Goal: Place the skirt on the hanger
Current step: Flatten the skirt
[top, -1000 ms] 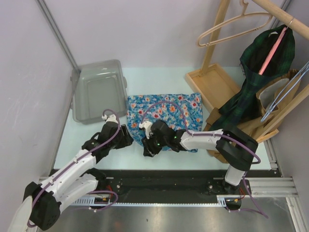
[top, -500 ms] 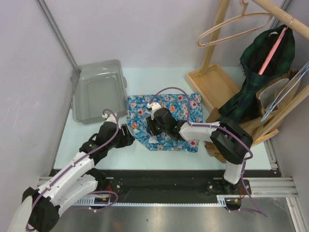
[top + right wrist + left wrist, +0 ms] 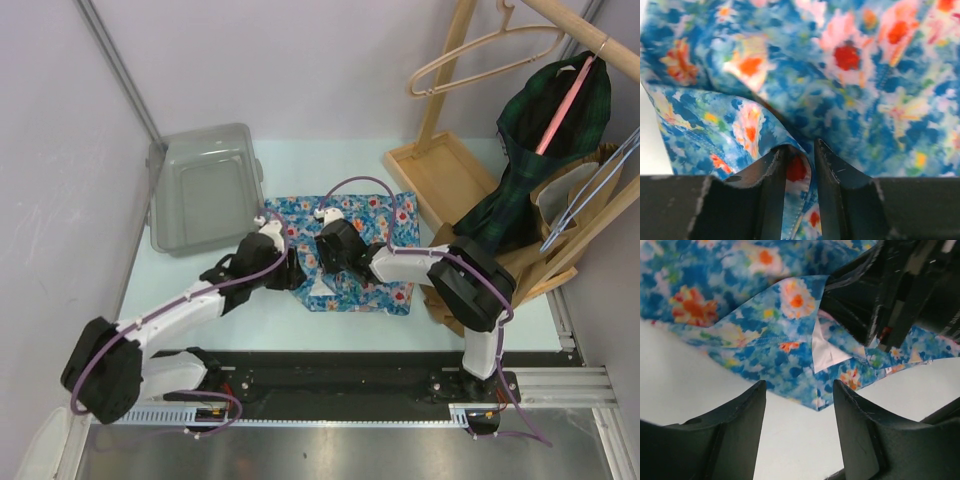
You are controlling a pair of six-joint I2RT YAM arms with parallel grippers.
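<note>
- Tabletop [image 3: 330,165]: pale, carries everything listed.
- Wooden rack [image 3: 437,100]: far-right corner.
- Skirt [image 3: 390,225]: blue floral, spread mid-tabletop; its near-left corner is now bunched up off the surface.
- Grey bin [image 3: 205,190]: far-left corner.
- Hanger [image 3: 470,53]: beige, bare, on the rack.
- Right hand [image 3: 799,150]: clenched on a raised skirt fold, further in than a second ago.
- Left hand [image 3: 800,405]: released, over bare tabletop at the skirt's near edge, shifted right.
- White tag [image 3: 827,347]: print unreadable.
</note>
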